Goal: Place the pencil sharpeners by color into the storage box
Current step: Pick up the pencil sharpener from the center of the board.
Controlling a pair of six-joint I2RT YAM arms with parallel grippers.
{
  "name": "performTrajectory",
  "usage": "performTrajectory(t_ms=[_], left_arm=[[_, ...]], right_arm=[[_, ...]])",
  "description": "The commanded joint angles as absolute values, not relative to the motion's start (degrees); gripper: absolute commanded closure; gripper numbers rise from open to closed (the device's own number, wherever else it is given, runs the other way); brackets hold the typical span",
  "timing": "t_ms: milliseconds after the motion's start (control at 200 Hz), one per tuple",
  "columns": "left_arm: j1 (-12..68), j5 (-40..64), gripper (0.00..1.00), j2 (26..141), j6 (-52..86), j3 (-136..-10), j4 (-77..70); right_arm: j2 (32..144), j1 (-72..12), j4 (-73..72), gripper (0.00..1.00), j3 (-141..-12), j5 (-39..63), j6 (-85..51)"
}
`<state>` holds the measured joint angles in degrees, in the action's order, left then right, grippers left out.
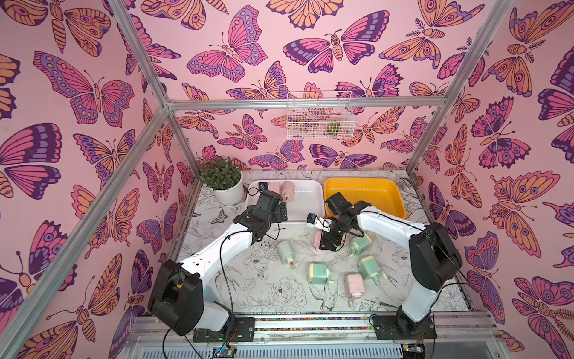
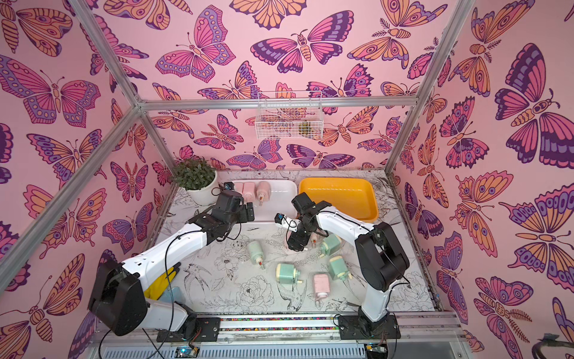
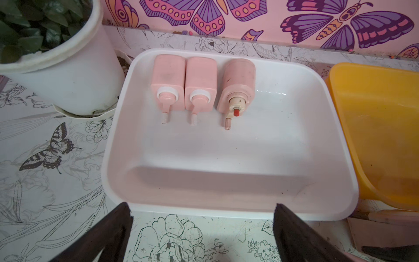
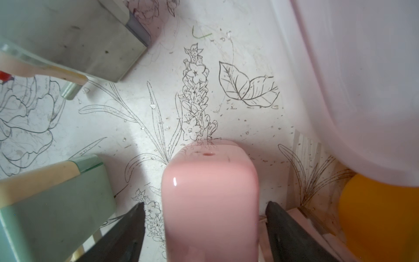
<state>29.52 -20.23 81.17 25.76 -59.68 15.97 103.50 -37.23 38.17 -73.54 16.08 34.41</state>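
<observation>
Three pink pencil sharpeners (image 3: 169, 81) (image 3: 200, 82) (image 3: 237, 84) lie side by side at the far end of the white storage box (image 3: 226, 158). My left gripper (image 3: 201, 215) (image 1: 281, 211) hangs open and empty above the table at that box's near rim. My right gripper (image 4: 205, 204) (image 1: 326, 245) points down, open, its jaws astride a pink sharpener (image 4: 210, 192) (image 1: 317, 237) on the table with a gap on each side. Several green sharpeners (image 1: 285, 251) (image 1: 360, 244) (image 1: 318, 273) and one other pink sharpener (image 1: 354, 284) lie loose on the table.
An empty yellow box (image 1: 363, 192) stands to the right of the white one. A potted plant (image 1: 222, 180) sits at the back left corner. A wire basket (image 1: 320, 118) hangs on the back wall. Two green sharpeners (image 4: 56, 199) (image 4: 74, 38) lie near my right gripper.
</observation>
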Motion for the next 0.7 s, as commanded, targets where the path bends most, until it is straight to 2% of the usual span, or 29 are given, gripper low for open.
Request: performTrajectory(t_ms=[0, 100, 185, 240, 325, 436, 696], left_arm=[[29.0, -22.3, 0.00, 78.5, 26.7, -57.6, 14.2], [28.7, -22.5, 0.00, 77.6, 27.0, -55.9, 13.8], [28.4, -22.0, 0.00, 77.3, 27.2, -55.1, 13.8], [28.3, -21.5, 0.00, 77.2, 27.3, -54.6, 13.7], [28.3, -21.2, 0.00, 77.1, 27.4, -54.2, 13.3], [28.2, -20.7, 0.00, 77.2, 27.4, -54.2, 12.9], [28.0, -20.1, 0.00, 77.6, 27.4, -54.5, 12.4]], right_arm=[[105.6, -37.8, 42.3, 0.16, -76.5, 15.6, 35.3], [106.0, -37.9, 42.8, 0.20, -77.3, 16.5, 35.3], [105.9, -38.0, 43.3, 0.29, -77.5, 17.7, 35.3], [105.5, -38.0, 43.9, 0.39, -77.7, 18.5, 35.3], [104.3, -38.1, 44.4, 0.59, -77.3, 19.2, 35.2], [102.5, -38.1, 44.9, 0.75, -76.6, 19.7, 35.1], [97.7, -38.5, 43.4, 0.95, -73.9, 19.8, 34.5]])
